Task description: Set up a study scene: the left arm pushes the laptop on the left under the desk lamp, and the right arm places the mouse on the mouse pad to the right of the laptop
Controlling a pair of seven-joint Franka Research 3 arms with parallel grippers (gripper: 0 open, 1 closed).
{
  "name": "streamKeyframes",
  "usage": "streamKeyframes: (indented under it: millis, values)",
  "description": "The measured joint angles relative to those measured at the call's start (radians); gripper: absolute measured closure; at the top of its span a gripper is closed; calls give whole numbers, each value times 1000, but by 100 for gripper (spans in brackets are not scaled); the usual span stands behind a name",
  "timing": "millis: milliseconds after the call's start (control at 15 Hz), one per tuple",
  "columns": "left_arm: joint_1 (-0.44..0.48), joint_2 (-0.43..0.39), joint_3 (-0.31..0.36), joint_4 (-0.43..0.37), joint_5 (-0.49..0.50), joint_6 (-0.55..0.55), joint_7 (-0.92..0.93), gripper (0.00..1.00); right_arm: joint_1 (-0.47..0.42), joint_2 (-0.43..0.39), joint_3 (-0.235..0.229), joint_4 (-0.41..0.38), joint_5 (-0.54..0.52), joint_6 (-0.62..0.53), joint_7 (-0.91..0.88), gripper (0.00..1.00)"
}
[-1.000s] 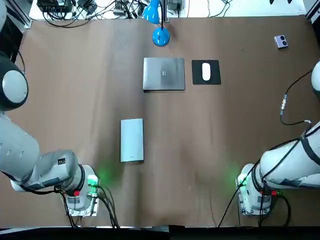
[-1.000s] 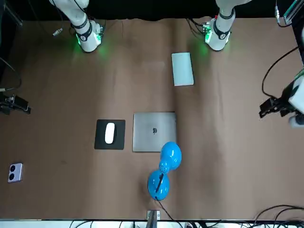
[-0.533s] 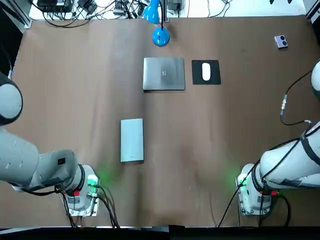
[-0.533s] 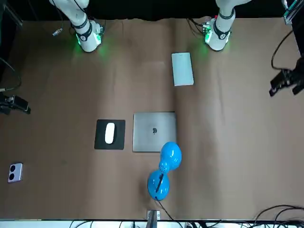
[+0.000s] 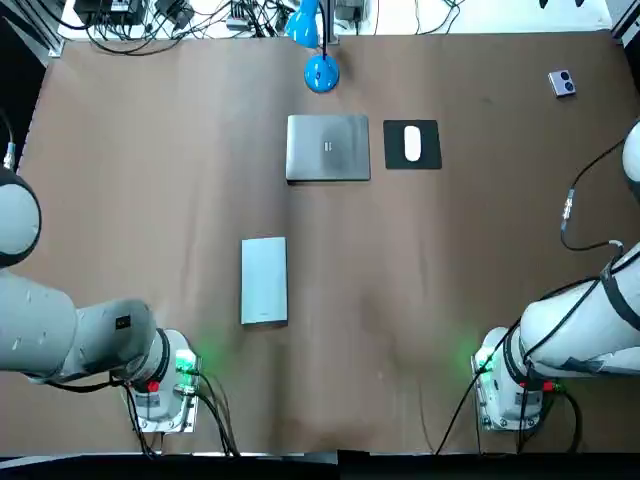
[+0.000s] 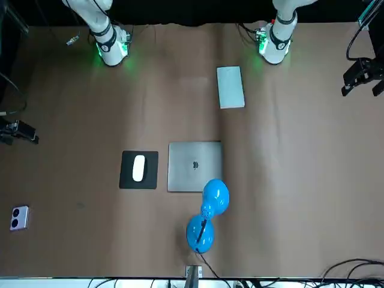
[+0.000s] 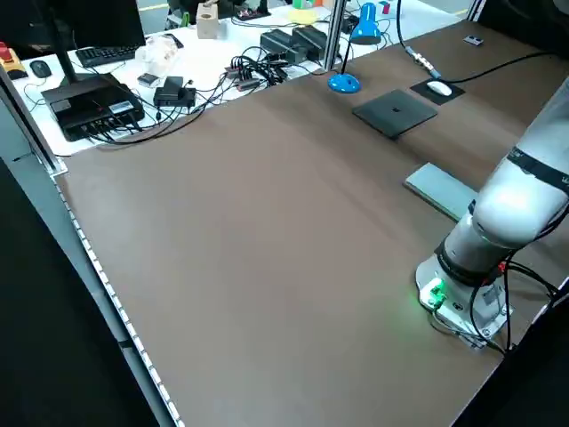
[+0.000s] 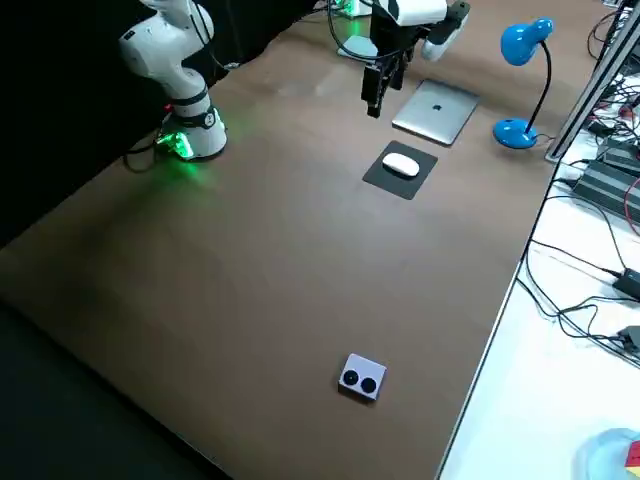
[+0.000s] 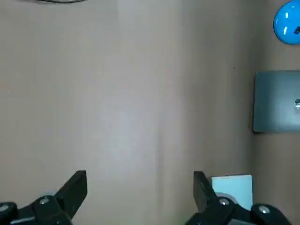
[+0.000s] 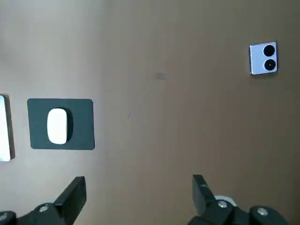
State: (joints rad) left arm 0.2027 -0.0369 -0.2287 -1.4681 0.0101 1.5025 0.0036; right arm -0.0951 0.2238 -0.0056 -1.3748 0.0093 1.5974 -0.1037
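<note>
Laptop [image 5: 328,148]: closed, just before the lamp [image 5: 320,74], so its light falls there. Mouse [image 5: 412,144]: on its pad [image 5: 432,158], right of the laptop, ready to hand. Left jaws, right jaws: wide, empty, over the table [image 5: 150,150] sides. We judge the setup done.

laptop [image 9: 276,101] runs off the left wrist view's edge (the lamp base [image 9: 288,23] too).

The laptop [image 5: 328,148] is matt grey metal. Beside it the mouse [image 5: 412,145] is smooth white plastic, the mouse pad [image 5: 430,156] matt black, the desk lamp [image 5: 321,74] glossy blue.
</note>
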Motion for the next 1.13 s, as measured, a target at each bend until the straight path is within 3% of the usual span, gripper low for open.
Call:
streamKeyframes:
  millis: [1133]
  values:
    - [0, 2, -1, -28, -2, 37, -42, 0, 0, 0, 0, 0, 0, 0, 0, 0]
